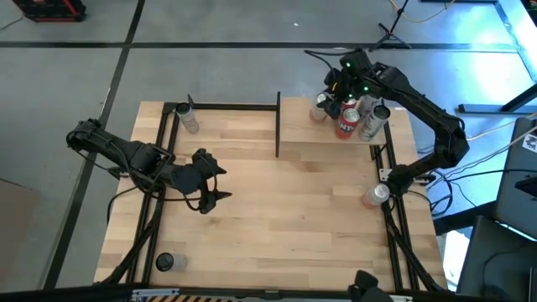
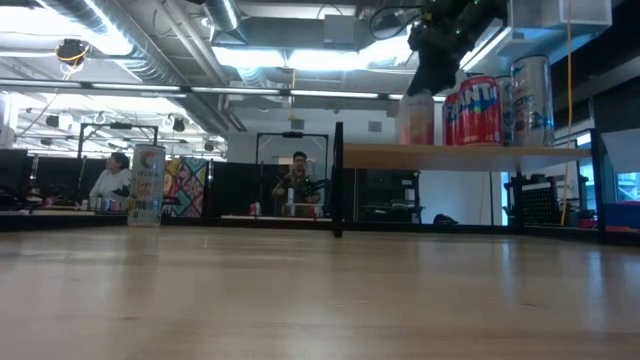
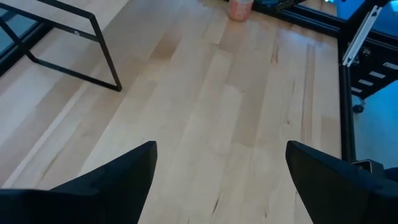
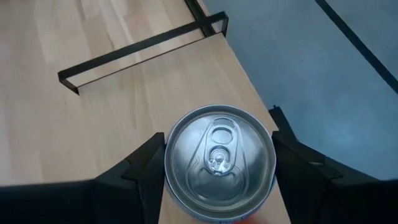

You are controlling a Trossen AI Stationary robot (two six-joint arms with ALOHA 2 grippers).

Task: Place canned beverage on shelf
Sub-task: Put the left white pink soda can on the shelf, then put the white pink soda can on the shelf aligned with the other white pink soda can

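The shelf (image 1: 302, 126) is a small light-wood board on black posts at the table's far right. A pink can (image 1: 319, 108) stands upright on it near its far edge; it also shows in the low view (image 2: 417, 118) and from above in the right wrist view (image 4: 219, 158). My right gripper (image 1: 325, 99) reaches down over this can and is shut on it. A red can (image 1: 346, 122) and a silver can (image 1: 373, 122) stand on the shelf beside it. My left gripper (image 1: 214, 180) hangs open and empty over the table's left middle. My right gripper holds the pink can near its top rim, one finger (image 4: 146, 171) on each of its two opposite sides (image 4: 169, 163). The fingers come from above, pointing down. The can stands upright with its bottom on the shelf (image 2: 450, 155).
A white can (image 1: 189, 118) stands at the table's far left, a dark can (image 1: 170, 262) near the front left corner, and a pink can (image 1: 375, 195) at the right edge. Black frame bars (image 1: 278, 126) border the shelf. People sit in the room behind (image 2: 298, 180).
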